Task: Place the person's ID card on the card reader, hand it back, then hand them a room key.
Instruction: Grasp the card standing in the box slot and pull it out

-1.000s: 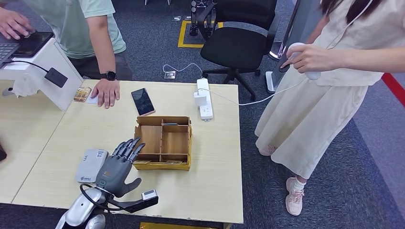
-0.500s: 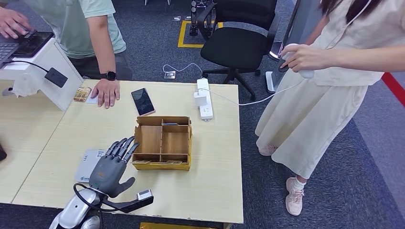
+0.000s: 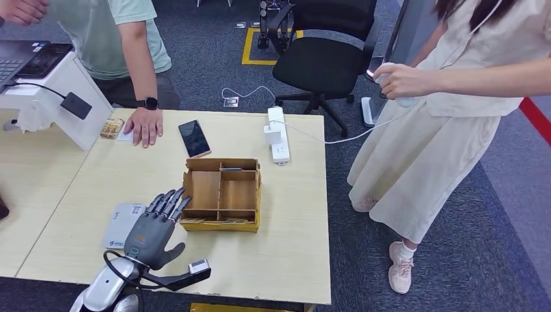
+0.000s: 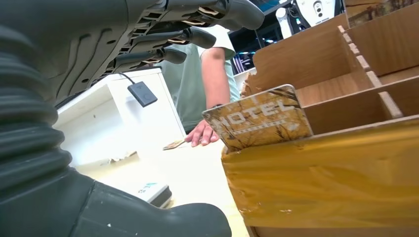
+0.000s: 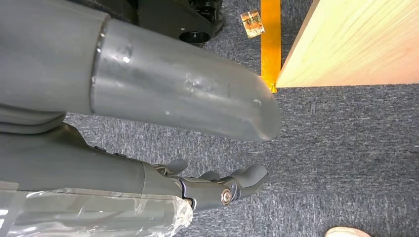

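Note:
My left hand (image 3: 154, 229) hovers low over the table's near edge, fingers spread and holding nothing, between the grey card reader (image 3: 119, 224) and the wooden card box (image 3: 224, 192). A patterned hotel key card (image 4: 257, 117) stands in the box's front slot, just past my fingers (image 4: 197, 35). Far across the table a person's hand (image 3: 144, 125) rests flat beside a brownish card (image 3: 111, 128) and a white card (image 3: 124, 135). My right hand (image 5: 217, 186) hangs beside the table over the carpet, fingers loosely extended and holding nothing.
A phone (image 3: 194, 138) and a white power strip (image 3: 278, 135) lie on the far part of the table (image 3: 286, 214). A white stand (image 3: 55, 97) carrying a laptop is at the far left. A second person (image 3: 442, 97) stands to the right with a controller; an office chair (image 3: 321, 62) is behind.
My left hand has drawn back slightly toward the near left, staying spread. The person at far left has lifted a hand off the laptop. The cards have not moved.

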